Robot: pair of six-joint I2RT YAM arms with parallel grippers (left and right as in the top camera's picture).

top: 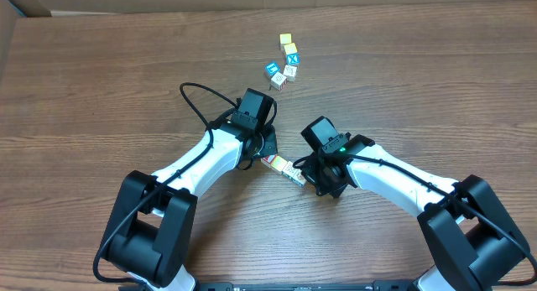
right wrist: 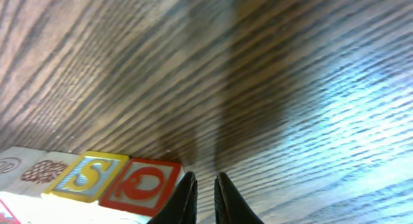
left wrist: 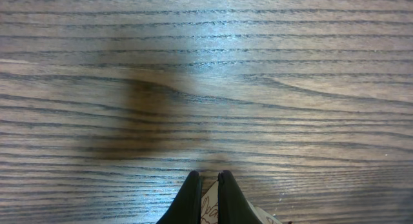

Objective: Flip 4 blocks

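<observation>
**Both arms low at the row of four blocks (top: 283,168), mid-tabletop (top: 101,81)**

The blocks lie touching, end to end, between the two arms and well apart from the other cubes (top: 285,60) at the far side. The left gripper (left wrist: 208,182) has its jaws closed at the row's left end, a pale printed face (left wrist: 208,210) showing just under the tips; whether they pinch it I cannot tell. The right gripper (right wrist: 204,182) has its jaws all but closed and gripping nothing, tips down just beside the red-printed end block (right wrist: 141,185). Narrow tips probably suit tipping a cube over while the other end is braced.
</observation>
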